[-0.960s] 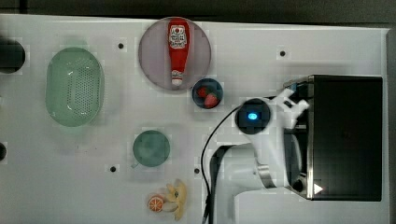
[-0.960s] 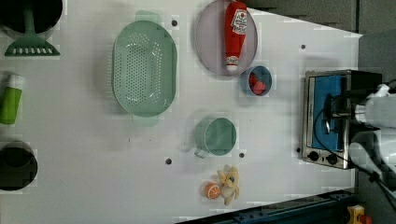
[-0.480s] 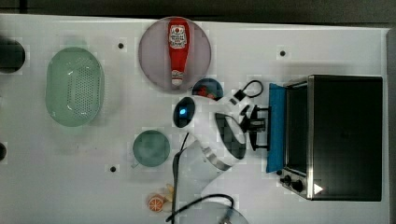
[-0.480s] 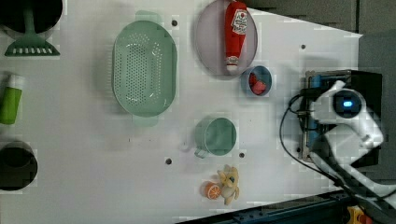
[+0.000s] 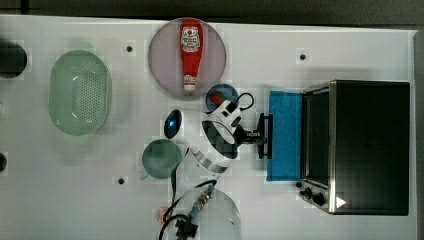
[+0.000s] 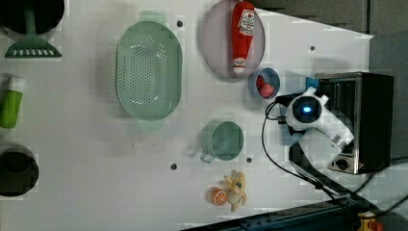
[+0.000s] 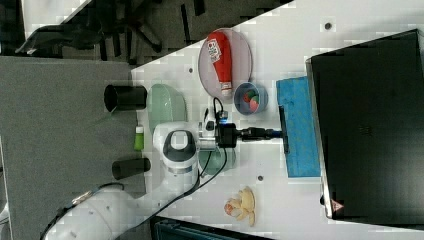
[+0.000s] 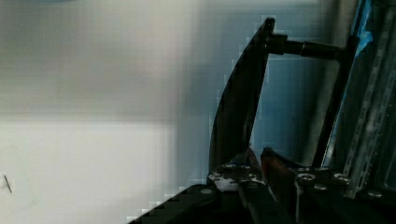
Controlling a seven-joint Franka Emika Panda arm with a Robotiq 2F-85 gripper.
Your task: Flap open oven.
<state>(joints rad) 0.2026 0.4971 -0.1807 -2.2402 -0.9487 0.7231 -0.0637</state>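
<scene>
The table (image 5: 350, 50) is carrying everything, and the oven (image 5: 370, 145) is sitting at the top view's right end, its black top facing up and its two knobs at the front corner. Its blue-tinted door (image 5: 285, 135) is tilted partway down toward the top view's left — not yet fully dropped open, as the right view is also showing (image 7: 299, 132). The white arm (image 5: 220, 137) is reaching across from the top view's lower edge, and the gripper (image 5: 261, 135) is meeting the dark bar handle (image 5: 265, 136) at the door's outer edge; the fingers are standing narrow, pinched on that handle, which the wrist view is showing as a dark bar (image 8: 238, 98) running up from between the fingertips. Well apart to the top view's left, a green colander (image 5: 80, 92) is resting, with a round grey plate (image 5: 187, 57) bearing a ketchup bottle (image 5: 189, 52) nearer the middle. A green mug (image 5: 161, 159) is standing just beside the arm, and a small blue bowl (image 5: 222, 94) is sitting between the plate and the door.
</scene>
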